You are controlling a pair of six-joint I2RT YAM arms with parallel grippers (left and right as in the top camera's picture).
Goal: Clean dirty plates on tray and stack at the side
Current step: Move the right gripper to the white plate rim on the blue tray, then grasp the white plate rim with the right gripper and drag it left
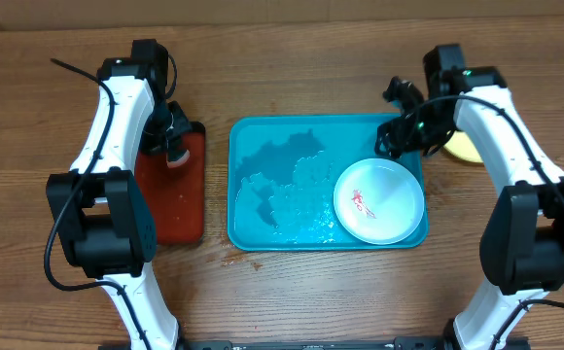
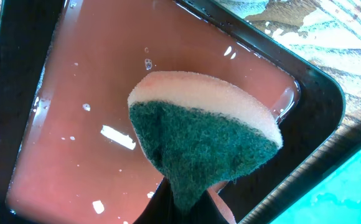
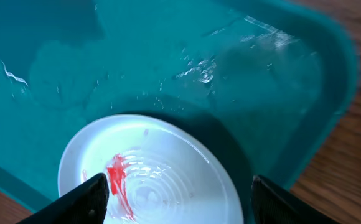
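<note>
A white plate (image 1: 379,200) with a red smear lies in the right end of the turquoise tray (image 1: 263,175), which is wet. In the right wrist view the plate (image 3: 168,180) sits below and between the wide-apart fingers (image 3: 87,199). My right gripper (image 1: 396,138) (image 3: 177,205) hovers open and empty over the tray's far right corner. A yellow-green plate (image 1: 463,149) rests on the table right of the tray, partly hidden by the right arm. My left gripper (image 1: 173,144) (image 2: 190,202) is shut on a green-and-pink sponge (image 2: 205,137) above the dark red tray (image 2: 75,93).
The black-rimmed dark red tray (image 1: 175,199) lies left of the turquoise one and holds a pool of cloudy reddish liquid. Bare wooden table (image 1: 292,301) runs along the front. Water spots mark the wood by the dark tray's corner (image 2: 305,18).
</note>
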